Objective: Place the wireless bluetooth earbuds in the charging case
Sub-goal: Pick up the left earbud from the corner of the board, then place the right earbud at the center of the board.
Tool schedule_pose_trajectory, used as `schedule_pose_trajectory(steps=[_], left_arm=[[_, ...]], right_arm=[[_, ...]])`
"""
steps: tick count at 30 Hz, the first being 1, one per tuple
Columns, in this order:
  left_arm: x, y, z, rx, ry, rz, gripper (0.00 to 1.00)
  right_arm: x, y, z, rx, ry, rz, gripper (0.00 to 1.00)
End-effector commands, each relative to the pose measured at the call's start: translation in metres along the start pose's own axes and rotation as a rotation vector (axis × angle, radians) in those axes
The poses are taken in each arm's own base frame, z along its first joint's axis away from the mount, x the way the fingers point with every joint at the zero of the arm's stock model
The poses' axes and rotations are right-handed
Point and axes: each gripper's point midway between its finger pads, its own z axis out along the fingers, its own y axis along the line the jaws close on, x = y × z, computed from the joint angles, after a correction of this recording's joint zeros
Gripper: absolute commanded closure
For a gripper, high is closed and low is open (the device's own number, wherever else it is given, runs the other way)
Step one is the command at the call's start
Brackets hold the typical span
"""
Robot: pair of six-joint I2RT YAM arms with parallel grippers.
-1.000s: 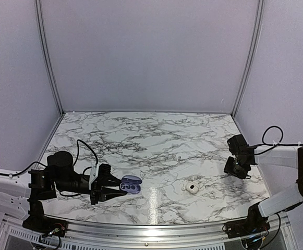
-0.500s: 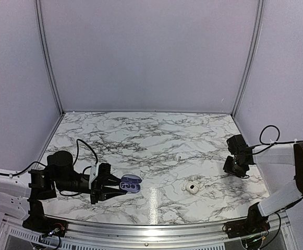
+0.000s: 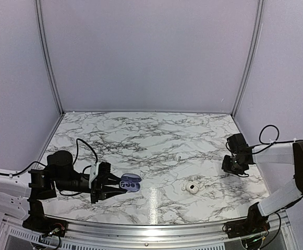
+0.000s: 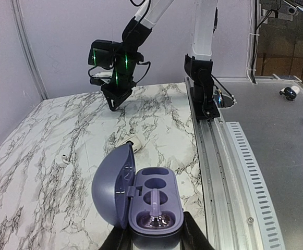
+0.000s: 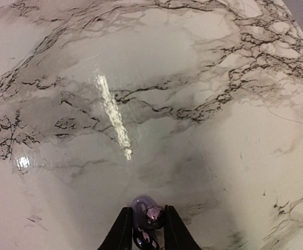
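Observation:
My left gripper (image 3: 112,188) is shut on the charging case (image 3: 131,183), a lavender-purple clamshell, and holds it at the near left of the table. In the left wrist view the case (image 4: 151,200) is open, lid swung left, between my left gripper's (image 4: 154,238) jaws. One glossy purple earbud (image 4: 157,217) sits in its near well; the far well is bare. My right gripper (image 3: 233,167) hangs low over the right side of the table. In the right wrist view it (image 5: 145,223) is shut on a second glossy purple earbud (image 5: 147,210), just above the marble.
A small white object with a dark opening (image 3: 192,187) lies on the marble table between the arms, also in the left wrist view (image 4: 132,141). A tinier white piece (image 3: 178,157) lies farther back. A metal rail (image 4: 229,156) runs along the table's near edge.
My right gripper has shifted slightly left with the earbud in it. My left gripper and the open case have barely moved.

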Motion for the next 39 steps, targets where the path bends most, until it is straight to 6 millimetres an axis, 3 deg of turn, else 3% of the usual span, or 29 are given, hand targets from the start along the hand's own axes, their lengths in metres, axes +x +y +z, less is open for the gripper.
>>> schedule_pose_trajectory(steps=[1, 7, 9, 13, 19, 25, 28, 32, 39], left_arm=[[-0.014, 0.005, -0.002, -0.021, -0.050, 0.012, 1.00], [-0.017, 0.007, 0.000, -0.021, -0.052, 0.015, 1.00], [-0.018, 0.007, 0.000, -0.020, -0.054, 0.015, 1.00], [-0.020, 0.008, -0.001, -0.021, -0.064, 0.005, 1.00], [-0.023, 0.009, -0.006, -0.034, -0.084, -0.012, 1.00], [-0.025, 0.010, -0.013, -0.052, -0.104, -0.029, 1.00], [-0.024, 0.010, -0.017, -0.065, -0.110, -0.034, 1.00], [-0.026, 0.010, -0.023, -0.074, -0.126, -0.039, 1.00], [-0.024, 0.009, -0.025, -0.081, -0.130, -0.038, 1.00]], right_arm=[[0.001, 0.019, -0.007, -0.111, 0.024, -0.061, 0.79], [-0.005, 0.047, -0.034, -0.215, -0.039, -0.161, 0.78], [-0.006, 0.067, -0.046, -0.296, -0.061, -0.212, 0.78], [0.012, 0.128, -0.079, -0.542, -0.069, -0.394, 0.76], [0.066, 0.216, -0.123, -0.775, -0.094, -0.762, 0.74], [0.138, 0.281, -0.133, -0.873, -0.084, -1.115, 0.75], [0.166, 0.303, -0.135, -0.911, -0.091, -1.251, 0.75], [0.194, 0.317, -0.132, -0.946, -0.088, -1.372, 0.75], [0.223, 0.314, -0.125, -0.936, -0.071, -1.500, 0.69]])
